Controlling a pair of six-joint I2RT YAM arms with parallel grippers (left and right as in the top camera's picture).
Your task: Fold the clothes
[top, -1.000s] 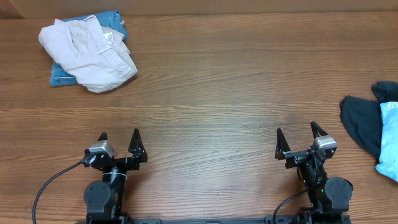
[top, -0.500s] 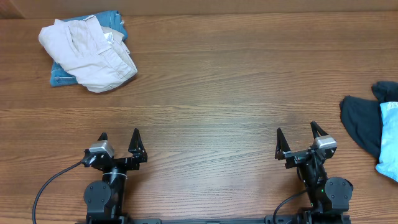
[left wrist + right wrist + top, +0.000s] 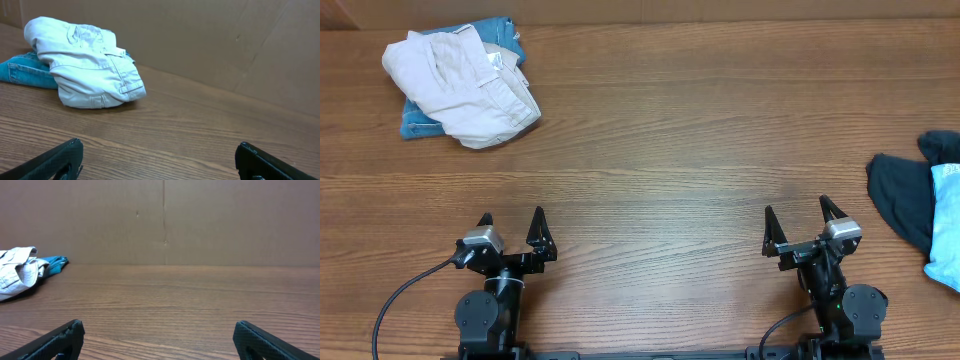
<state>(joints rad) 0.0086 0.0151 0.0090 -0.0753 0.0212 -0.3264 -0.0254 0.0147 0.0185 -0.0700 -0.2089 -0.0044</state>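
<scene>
Only overhead shows the light sky-blue cotton T-shirt (image 3: pixel 946 225), 3 o'clock on the wooden table (image 3: pixel 670 150), overlapping one dark navy garment (image 3: pixel 898 200). Wrist views catch one beige trouser bundle (image 3: pixel 90 70) atop one denim-blue piece (image 3: pixel 25 72), 10 o'clock. Left gripper (image 3: pixel 512 213), right gripper (image 3: pixel 796 205): both wide, empty.

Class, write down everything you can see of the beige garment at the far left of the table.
The beige garment is a crumpled heap of pale woven cloth, cotton by its look, with stitched seams and a pocket edge showing. It lies at the far left corner of the table, partly on a denim-blue garment that pokes out beneath it. Nothing else touches it.
</scene>
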